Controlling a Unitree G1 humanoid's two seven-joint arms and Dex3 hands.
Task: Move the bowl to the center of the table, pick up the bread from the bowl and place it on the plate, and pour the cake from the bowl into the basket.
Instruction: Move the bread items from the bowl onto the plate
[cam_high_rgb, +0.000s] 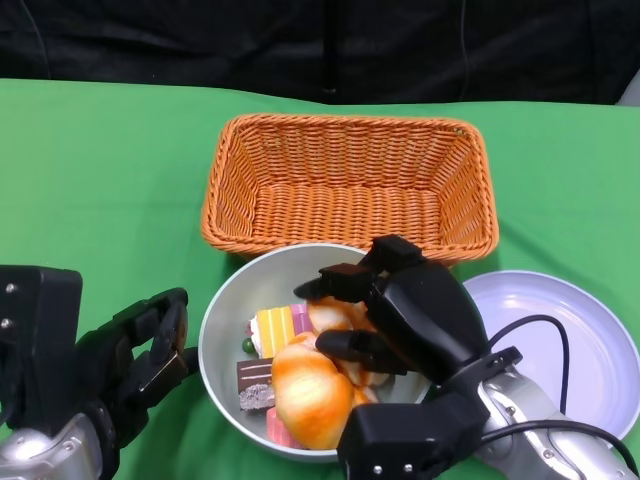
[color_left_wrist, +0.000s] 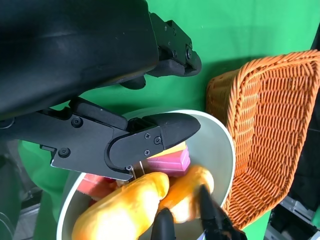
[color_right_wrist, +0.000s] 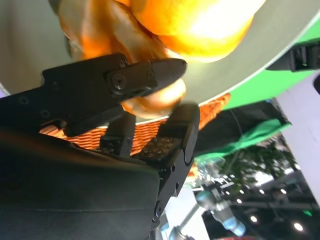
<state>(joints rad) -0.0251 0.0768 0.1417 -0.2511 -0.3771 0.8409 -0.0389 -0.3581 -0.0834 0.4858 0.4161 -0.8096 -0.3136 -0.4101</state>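
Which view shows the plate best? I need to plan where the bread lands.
The head view: the plate lies right of the bowl, partly behind the right hand. Neither wrist view clearly shows it.

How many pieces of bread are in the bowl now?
2 visible. One bread lies at the bowl's front. The other bread sits behind it, under the right hand's fingers. Cakes lie beside them; more bread may be hidden.

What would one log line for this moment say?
right hand: closing on bread in bowl | left hand: open beside bowl | basket: empty | plate: empty
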